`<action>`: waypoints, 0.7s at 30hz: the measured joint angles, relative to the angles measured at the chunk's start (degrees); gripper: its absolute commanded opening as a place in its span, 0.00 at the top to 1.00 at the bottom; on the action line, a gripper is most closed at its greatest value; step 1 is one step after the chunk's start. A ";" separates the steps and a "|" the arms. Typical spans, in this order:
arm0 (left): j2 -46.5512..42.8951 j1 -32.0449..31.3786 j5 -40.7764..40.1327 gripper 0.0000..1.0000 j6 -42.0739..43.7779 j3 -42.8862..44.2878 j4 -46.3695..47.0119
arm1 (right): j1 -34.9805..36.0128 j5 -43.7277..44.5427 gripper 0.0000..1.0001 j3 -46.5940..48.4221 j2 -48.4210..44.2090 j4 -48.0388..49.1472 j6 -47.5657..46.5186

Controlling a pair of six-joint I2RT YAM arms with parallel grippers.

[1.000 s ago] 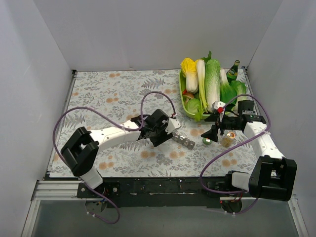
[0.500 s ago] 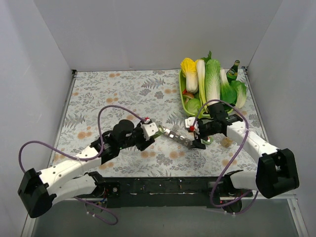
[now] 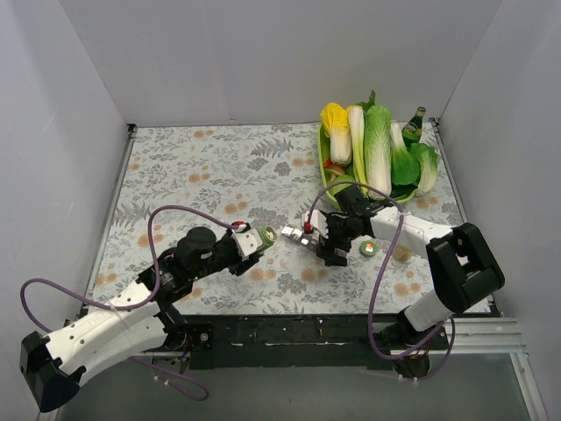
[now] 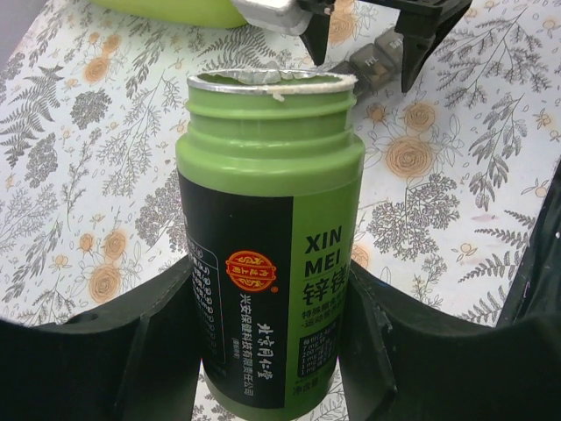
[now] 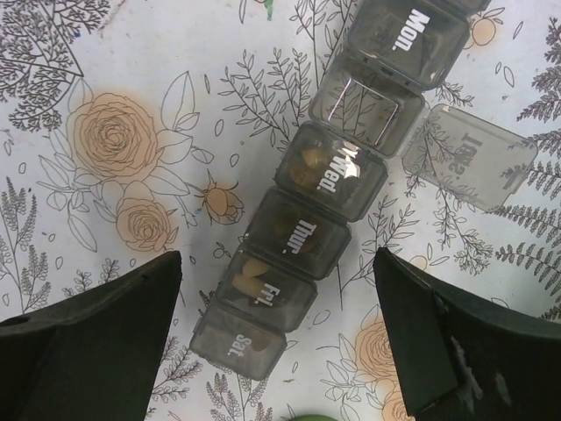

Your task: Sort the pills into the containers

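The containers (image 5: pixel 302 237) are a grey strip of day-labelled compartments lying on the floral cloth, also seen in the top view (image 3: pixel 301 235). One compartment's lid (image 5: pixel 473 158) stands open. Tan pills (image 5: pixel 250 272) show through several shut lids. My right gripper (image 5: pixel 277 254) hovers open over the strip's "Sat." end, a finger on each side, touching nothing. My left gripper (image 4: pixel 272 267) is shut on a green pill bottle (image 4: pixel 267 175), uncapped, its mouth pointing at the strip. From above, the bottle (image 3: pixel 266 235) lies just left of the strip.
A green tray (image 3: pixel 326 180) of cabbages and greens sits at the back right, with a green glass bottle (image 3: pixel 414 124) behind it. A green cap (image 3: pixel 369 248) and a small amber jar (image 3: pixel 403 254) lie right of the right gripper.
My right gripper has swung left from beside the cap to over the strip. My left arm has drawn back toward the near left, still holding the bottle.
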 measured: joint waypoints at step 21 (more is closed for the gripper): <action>-4.20 0.13 2.67 1.00 0.26 -0.66 -8.81 | 2.38 3.08 0.55 2.27 4.46 -2.23 -6.78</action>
